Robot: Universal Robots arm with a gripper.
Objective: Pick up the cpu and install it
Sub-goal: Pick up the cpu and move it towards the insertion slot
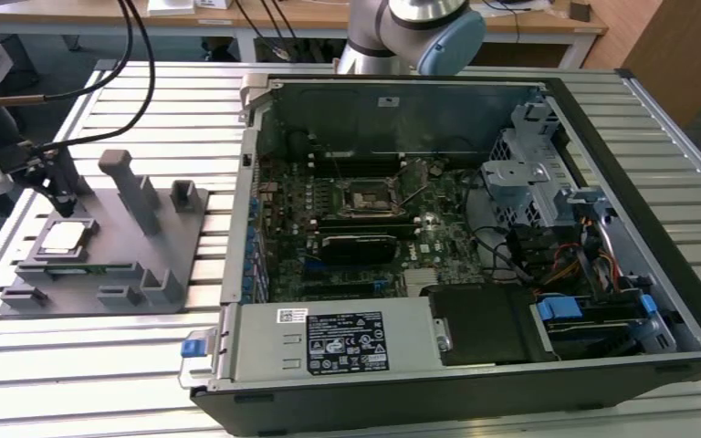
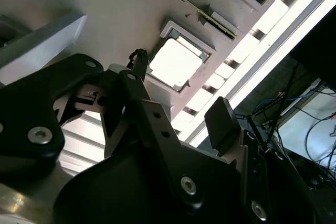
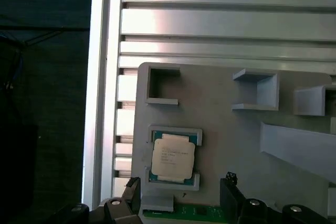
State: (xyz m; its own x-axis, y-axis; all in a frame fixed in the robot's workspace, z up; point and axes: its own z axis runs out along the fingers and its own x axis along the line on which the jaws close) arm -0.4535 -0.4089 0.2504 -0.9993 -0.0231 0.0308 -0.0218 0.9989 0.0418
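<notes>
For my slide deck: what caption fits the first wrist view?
Open tool hovers near the cpu, seated in its recess on the grey fixture, not yet grasped.

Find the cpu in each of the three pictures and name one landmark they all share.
Exterior view: the cpu sits in the grey holder at the exterior view's left, beside the computer case.
First wrist view: the cpu sits in the holder's recess, just beyond the open claw.
Second wrist view: the cpu is the bright square past the claw's tips.
Shared landmark: the grey holder.
</notes>
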